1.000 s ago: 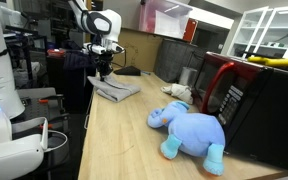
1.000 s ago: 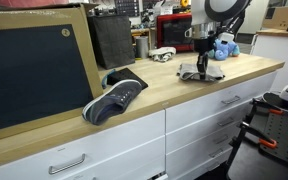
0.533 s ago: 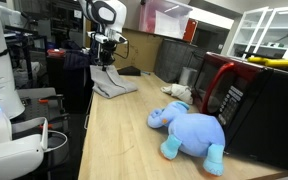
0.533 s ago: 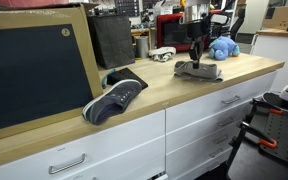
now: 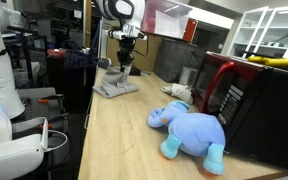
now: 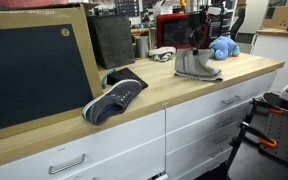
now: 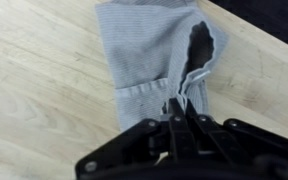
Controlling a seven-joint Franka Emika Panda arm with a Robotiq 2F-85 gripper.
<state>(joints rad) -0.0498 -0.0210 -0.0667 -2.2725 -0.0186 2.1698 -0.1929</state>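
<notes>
Each view catches stuff the others miss. In an exterior view, way off to the left of the gripper (image 6: 195, 48), there's a cardboard box with a dark panel standing on the wooden counter (image 6: 154, 100). Next comes a dark sneaker (image 6: 114, 98), lying well apart from the gripper. Neither of those shows up clearly in any other view. The blue plush elephant (image 6: 222, 47) is tiny here, just past the gripper on the right.

From the counter's end in an exterior view, the elephant (image 5: 189, 130) is big and sits nearer the camera than the gripper. A small white thing (image 5: 177, 92) lies between the two (can't tell what it is), and a red-and-black microwave (image 5: 234, 100) is off to the gripper's right.

Only the wrist view shows the actual pinch. The jaws are squeezed together on a fold near one edge of the grey cloth (image 7: 159, 50), with basically no gap between them. In both exterior views the cloth rises to a peak at the fingers, and the rest is spread on the counter right below the gripper.

Count: one gripper, one grey cloth, one cardboard box, one sneaker, one elephant, one white thing, one microwave.
</notes>
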